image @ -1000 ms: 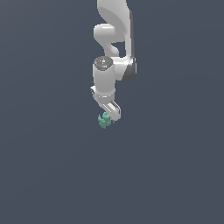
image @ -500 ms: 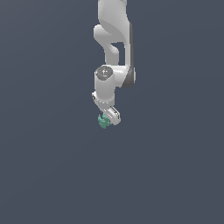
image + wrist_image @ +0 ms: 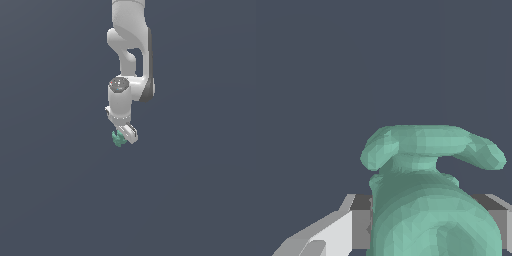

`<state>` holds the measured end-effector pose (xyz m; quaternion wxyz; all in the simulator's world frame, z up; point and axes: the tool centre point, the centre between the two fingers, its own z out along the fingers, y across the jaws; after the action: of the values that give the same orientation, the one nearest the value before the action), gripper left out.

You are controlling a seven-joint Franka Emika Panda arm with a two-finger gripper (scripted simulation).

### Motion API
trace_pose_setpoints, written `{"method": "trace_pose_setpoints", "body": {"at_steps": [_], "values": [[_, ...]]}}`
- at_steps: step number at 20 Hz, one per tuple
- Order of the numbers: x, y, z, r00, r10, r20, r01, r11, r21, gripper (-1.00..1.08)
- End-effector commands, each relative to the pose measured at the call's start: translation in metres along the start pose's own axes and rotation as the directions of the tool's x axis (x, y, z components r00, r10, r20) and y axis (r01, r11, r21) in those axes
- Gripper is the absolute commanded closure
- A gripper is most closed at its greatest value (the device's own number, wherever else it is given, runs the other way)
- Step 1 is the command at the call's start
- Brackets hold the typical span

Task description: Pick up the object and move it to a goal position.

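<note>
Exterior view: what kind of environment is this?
Most likely a bare simulated scene, not a real room: flat, uniform grey-blue backdrop with no furniture, a smoothly rendered white arm, and a faceted teal-green object held in the pincer.

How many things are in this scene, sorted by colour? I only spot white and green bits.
White: 1, the robot arm with its gripper
Teal-green: 1, the lumpy blob clamped between the gripper's fingers
Total: 2
</note>
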<state>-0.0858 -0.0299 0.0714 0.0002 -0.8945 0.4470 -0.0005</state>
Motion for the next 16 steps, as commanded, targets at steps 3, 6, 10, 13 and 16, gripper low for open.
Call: {"method": "trace_pose_setpoints", "body": {"at_steps": [3, 6, 10, 13, 16], "values": [[0.000, 0.001, 0.001, 1.000, 0.001, 0.000, -0.001, 1.000, -0.001, 1.08], [0.000, 0.000, -0.001, 1.000, 0.001, 0.000, -0.001, 1.000, 0.000, 1.08], [-0.002, -0.006, -0.009, 1.000, 0.001, 0.000, -0.001, 1.000, 0.000, 1.08], [-0.005, -0.013, -0.020, 1.000, 0.001, 0.000, -0.001, 1.000, 0.000, 1.08], [-0.008, -0.024, -0.035, 1.000, 0.001, -0.001, -0.001, 1.000, -0.001, 1.08]]}}
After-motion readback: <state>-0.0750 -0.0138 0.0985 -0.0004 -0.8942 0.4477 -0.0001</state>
